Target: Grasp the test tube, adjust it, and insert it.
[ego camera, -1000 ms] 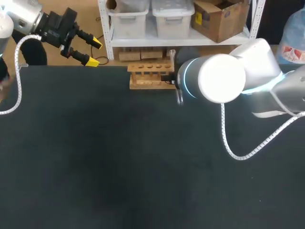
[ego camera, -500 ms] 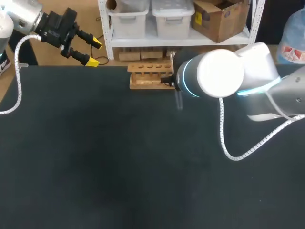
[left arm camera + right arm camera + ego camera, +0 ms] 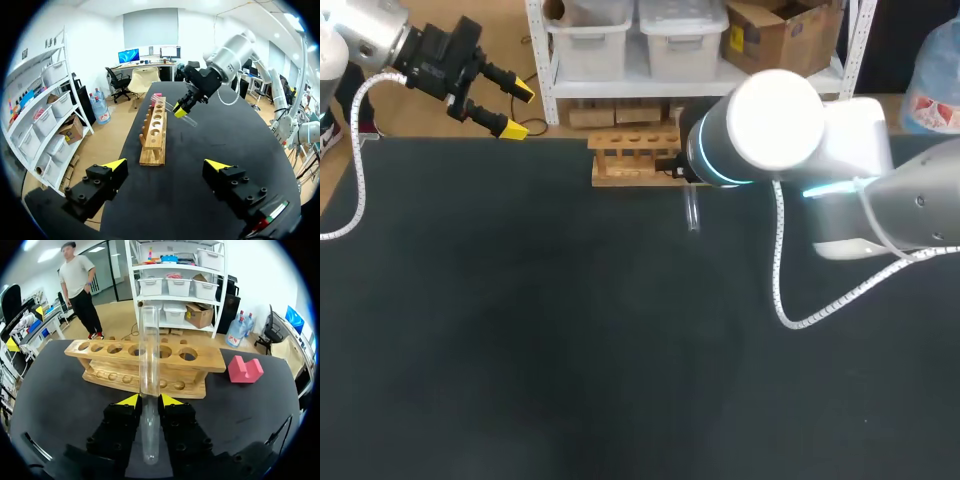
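Grasp done, insertion left: right arm's fingers (image 3: 131, 401) pinch the test tube (image 3: 149, 355) beside the wooden rack (image 3: 625, 172), upper centre; left arm's fingers (image 3: 513, 129) spread, upper left.

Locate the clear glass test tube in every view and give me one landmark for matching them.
Head view: the clear glass test tube pokes out under my right arm, by the right end of the wooden test tube rack.
Left wrist view: far ahead, tilted in the right gripper, beside the rack.
Right wrist view: upright between the gripper's fingers, in front of the rack.
Shared landmark: the rack.
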